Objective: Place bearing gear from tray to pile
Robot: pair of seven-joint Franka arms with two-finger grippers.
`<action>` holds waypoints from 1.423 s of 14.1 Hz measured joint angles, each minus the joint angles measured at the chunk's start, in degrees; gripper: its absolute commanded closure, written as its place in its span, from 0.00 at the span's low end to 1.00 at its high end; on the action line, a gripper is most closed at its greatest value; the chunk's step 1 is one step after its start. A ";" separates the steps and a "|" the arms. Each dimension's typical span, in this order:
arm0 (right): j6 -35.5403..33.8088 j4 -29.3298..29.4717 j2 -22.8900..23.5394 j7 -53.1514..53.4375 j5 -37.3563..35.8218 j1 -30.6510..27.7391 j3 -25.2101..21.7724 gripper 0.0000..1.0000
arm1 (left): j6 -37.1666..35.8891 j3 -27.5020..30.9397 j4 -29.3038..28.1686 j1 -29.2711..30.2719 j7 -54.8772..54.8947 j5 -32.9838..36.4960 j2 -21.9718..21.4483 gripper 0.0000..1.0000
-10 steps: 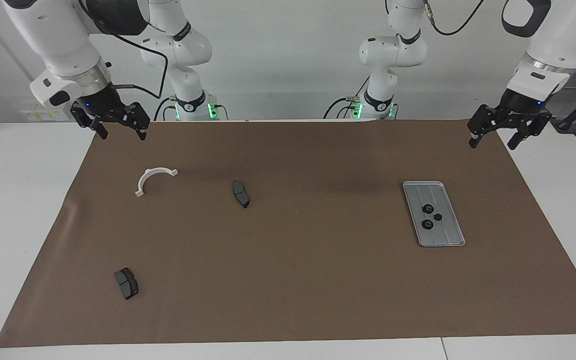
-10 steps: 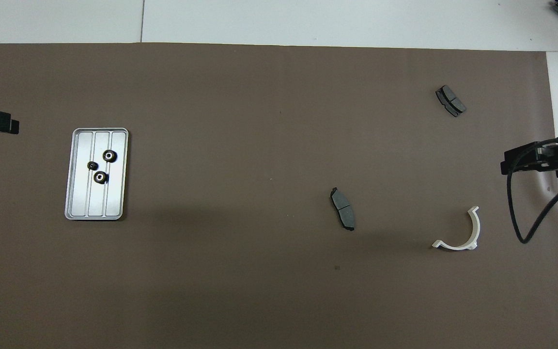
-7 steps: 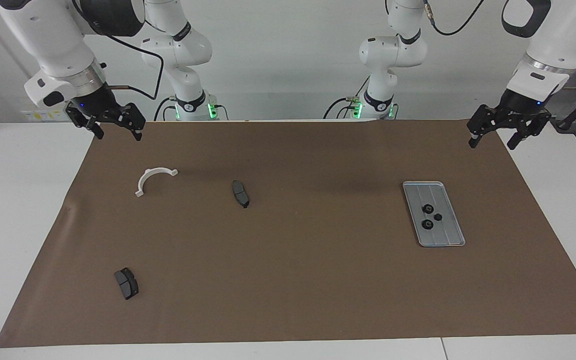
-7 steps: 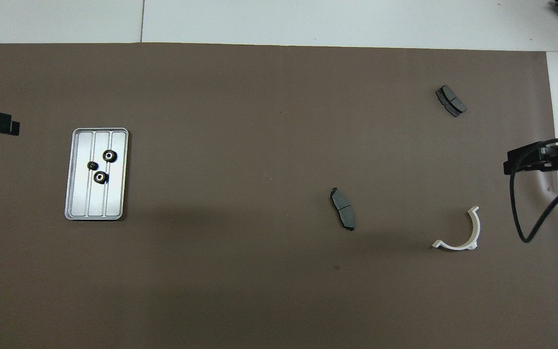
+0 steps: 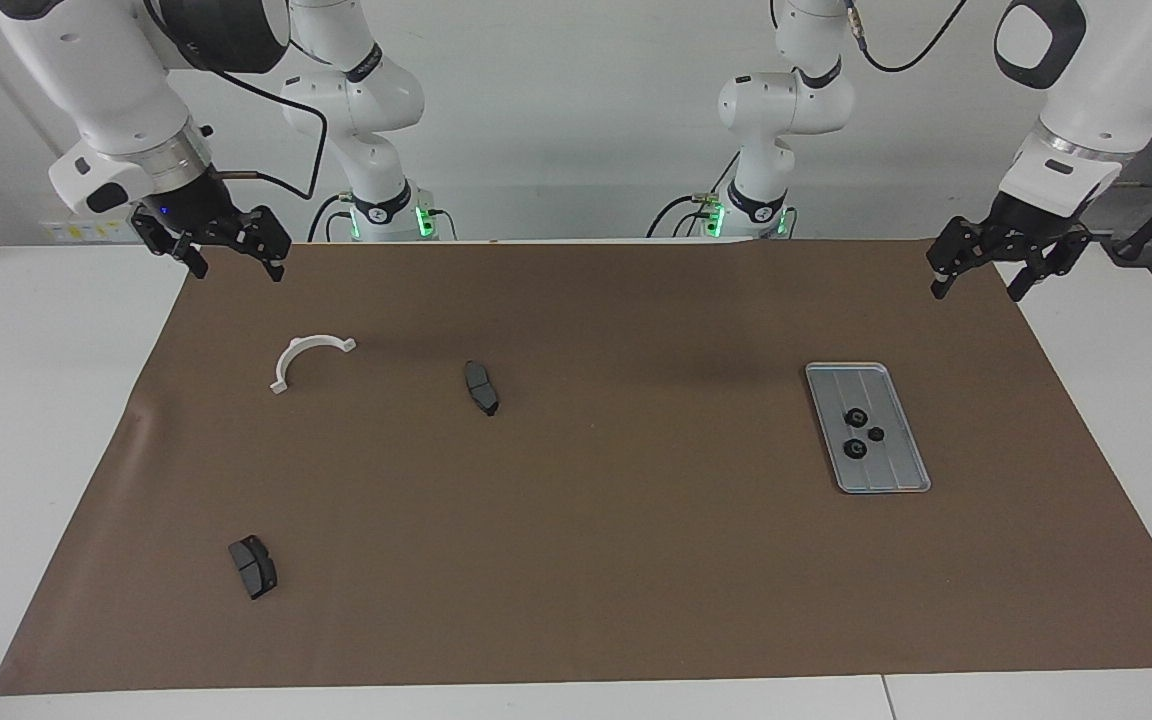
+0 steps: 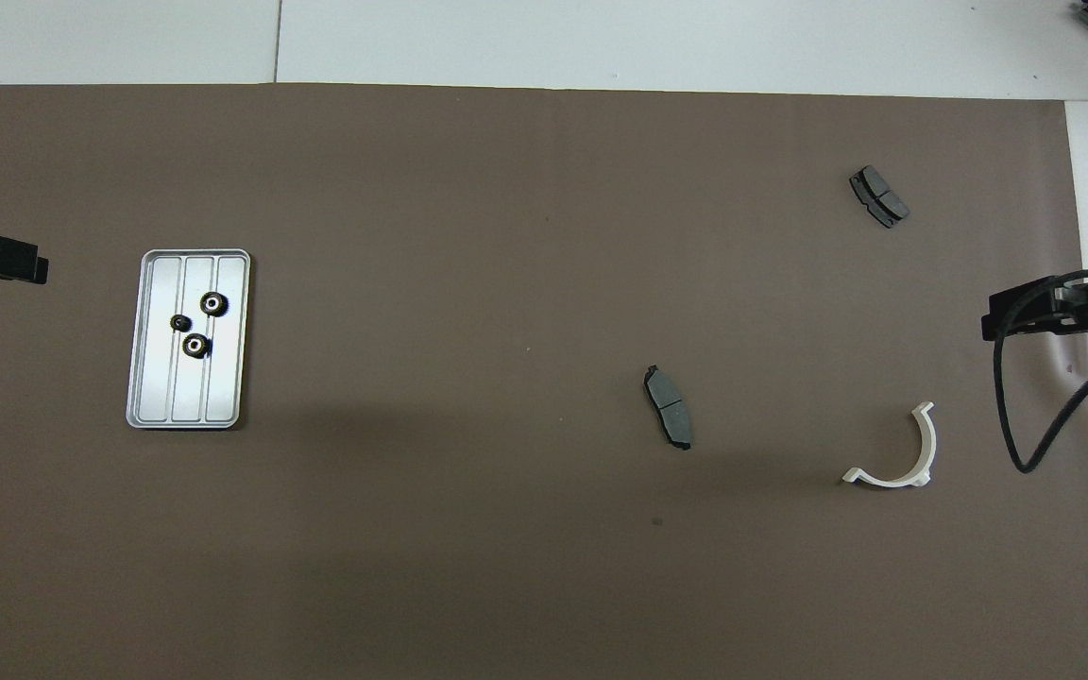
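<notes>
In the facing view the left gripper (image 5: 977,276) hangs in the air over the brown mat's (image 5: 636,560) corner at the left arm's end of the table, its fingers spread wide with nothing between them and touching nothing. The right gripper (image 5: 237,258) hangs over the mat's corner at the right arm's end, likewise spread and empty. The mat covers most of a white table (image 5: 26,420), with a pale wall at the robots' end. The tray (image 5: 896,470) lies flat toward the left arm's end, its long axis running roughly from the robots outward and slightly slanted, and three small dark bearing gears (image 5: 854,448) sit clustered in it. The pile is loosely scattered toward the right arm's end: a white half-ring bracket (image 5: 304,353) with its open side facing away from the robots, one brake pad (image 5: 481,388) nearer the table's middle, and a second brake pad (image 5: 253,567) much farther from the robots. In the overhead view only the black tip of the left gripper (image 6: 10,261) shows at the mat's edge beside the tray (image 6: 152,378), and I cannot tell its opening there; the right gripper (image 6: 1026,316) shows at the other edge with a black cable (image 6: 1007,416) looping under it. The gears (image 6: 213,303) rest in the half of the tray farther from the robots, on its lengthwise ridges. The bracket (image 6: 912,463), the middle pad (image 6: 668,406) and the outer pad (image 6: 878,196) lie well apart from one another.
</notes>
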 measured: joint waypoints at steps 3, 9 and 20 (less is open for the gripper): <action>-0.03 -0.05 0.00 0.00 0.00 -0.01 0.00 0.00 | -0.05 -0.41 -0.88 -0.44 -2.25 0.36 0.38 0.00; -0.03 -0.06 0.00 0.00 0.00 -0.37 -0.09 0.00 | 0.38 -0.60 -1.20 -0.41 -4.11 0.36 1.41 0.00; -0.03 -0.07 0.00 0.00 0.00 0.30 -0.02 0.00 | 0.38 -0.08 -1.20 -0.31 -4.26 0.37 1.23 0.00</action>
